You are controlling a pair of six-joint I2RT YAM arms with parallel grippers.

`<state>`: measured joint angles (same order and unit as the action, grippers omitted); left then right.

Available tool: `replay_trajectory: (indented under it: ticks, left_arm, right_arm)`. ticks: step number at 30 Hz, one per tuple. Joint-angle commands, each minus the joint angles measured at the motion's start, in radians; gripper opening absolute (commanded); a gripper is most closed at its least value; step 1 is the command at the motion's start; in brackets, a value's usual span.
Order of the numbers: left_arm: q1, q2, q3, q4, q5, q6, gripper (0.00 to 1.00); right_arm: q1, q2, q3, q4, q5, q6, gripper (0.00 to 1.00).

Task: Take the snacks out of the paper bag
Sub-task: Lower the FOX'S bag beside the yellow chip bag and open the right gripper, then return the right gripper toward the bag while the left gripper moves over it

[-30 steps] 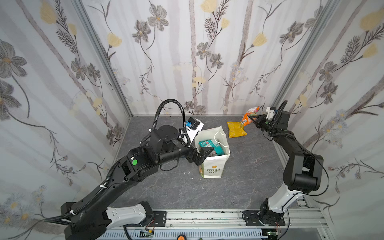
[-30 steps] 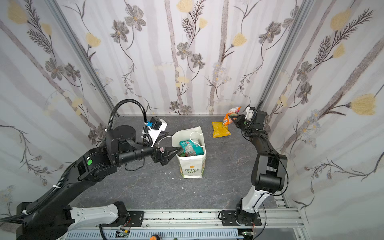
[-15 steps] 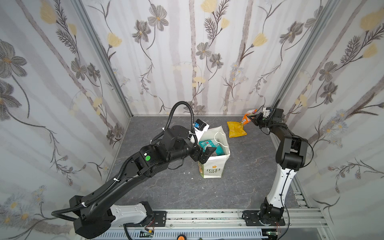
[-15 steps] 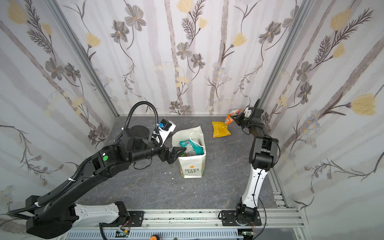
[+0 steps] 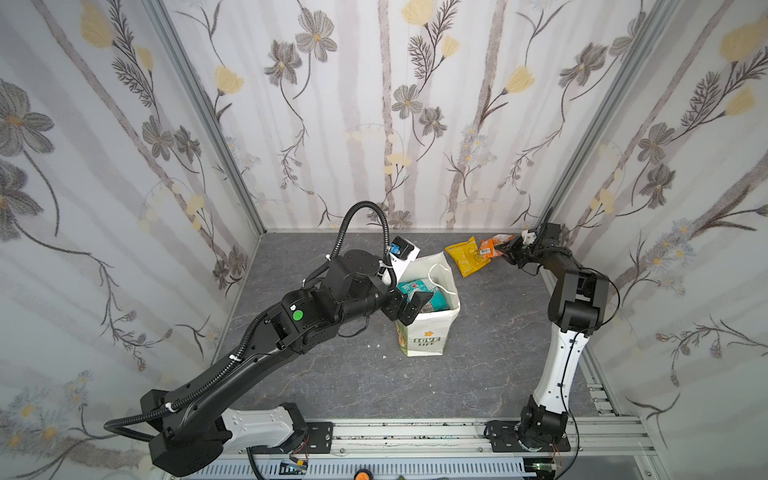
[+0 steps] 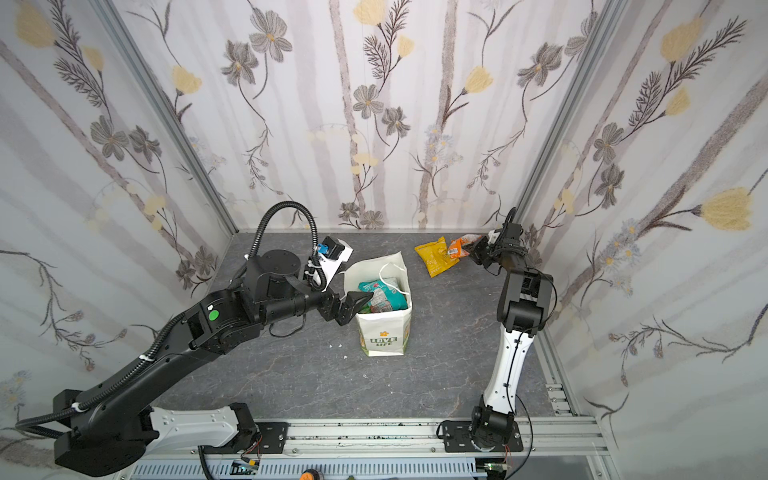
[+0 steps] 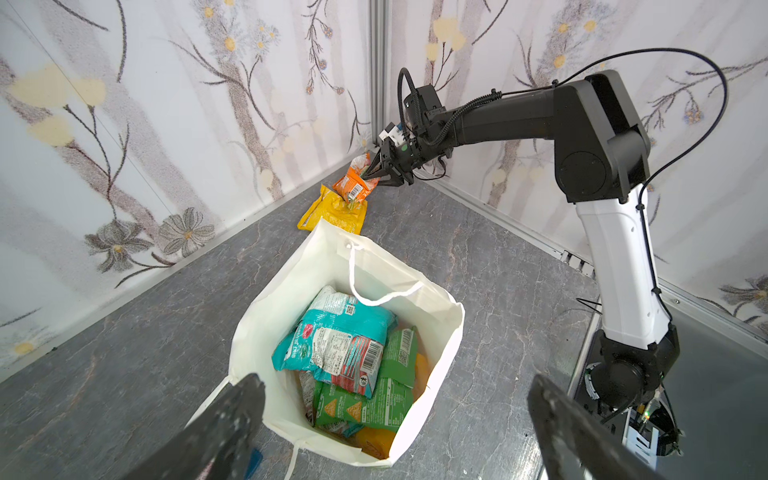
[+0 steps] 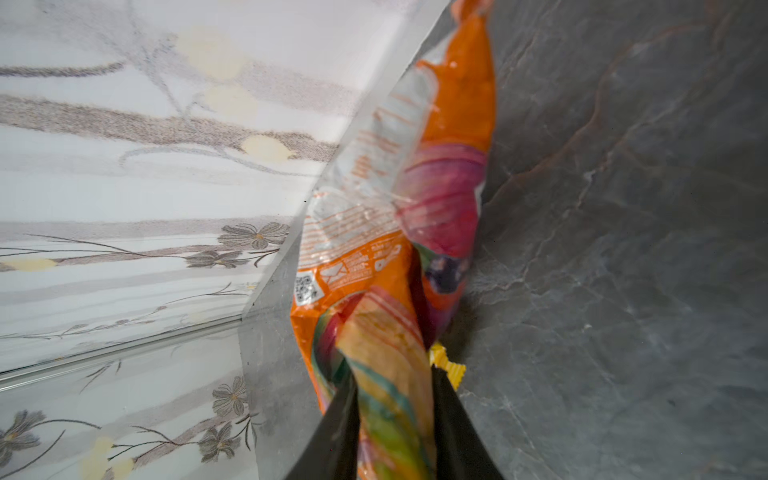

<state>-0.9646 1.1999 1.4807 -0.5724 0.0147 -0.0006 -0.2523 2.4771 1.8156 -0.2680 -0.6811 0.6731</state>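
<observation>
"LOVE LIFE" on the paper bag [image 5: 428, 329]

Bright, even, diffuse light; shadows on the table [image 5: 498, 365] are soft and faint. Both top views sharp, walls [image 5: 124, 166] bowed toward the edges. Right wrist view: orange packet [image 8: 457, 104] close, glossy with glare, blurred near the lens.

Pale walls [image 5: 374, 124] papered with grey and yellow flowers close in three sides, joined by metal corner posts [image 5: 203, 112]. The floor [image 5: 478, 374] is dark grey, veined like marble, with a metal rail [image 5: 415, 432] along the front edge
</observation>
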Motion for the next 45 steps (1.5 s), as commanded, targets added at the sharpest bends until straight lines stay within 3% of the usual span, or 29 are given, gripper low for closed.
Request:
replay_trajectory:
  ticks: [1,10,14,18,25,35,40,45]
  left_arm:
    - [0.002,-0.004,0.004,0.042,-0.004,-0.003,1.0]
    - [0.001,-0.012,-0.004,0.035,-0.03,-0.025,1.0]
    - [0.001,-0.014,-0.01,0.026,-0.053,-0.034,1.0]
    - [0.001,-0.019,-0.013,0.021,-0.062,-0.045,1.0]
    - [0.001,-0.024,-0.016,0.013,-0.108,-0.072,1.0]
    - [0.004,0.015,0.008,-0.019,-0.243,-0.141,1.0]
    - [0.022,0.042,0.028,-0.045,-0.28,-0.184,1.0]
    - [0.081,0.096,0.071,-0.099,-0.271,-0.262,0.99]
  right_arm:
    - [-0.008,-0.004,0.013,-0.074,0.073,-0.037,0.37]
    - [-0.017,-0.033,0.007,-0.179,0.157,-0.092,0.57]
    - [-0.02,-0.071,-0.019,-0.203,0.201,-0.124,0.74]
    - [-0.024,-0.136,-0.068,-0.204,0.225,-0.149,0.82]
    - [-0.022,-0.317,-0.177,-0.186,0.195,-0.177,0.87]
    - [0.046,-0.728,-0.34,-0.156,0.151,-0.189,0.87]
    - [0.124,-0.94,-0.388,-0.177,0.134,-0.217,0.9]
    - [0.233,-1.103,-0.402,-0.244,0.085,-0.275,0.99]
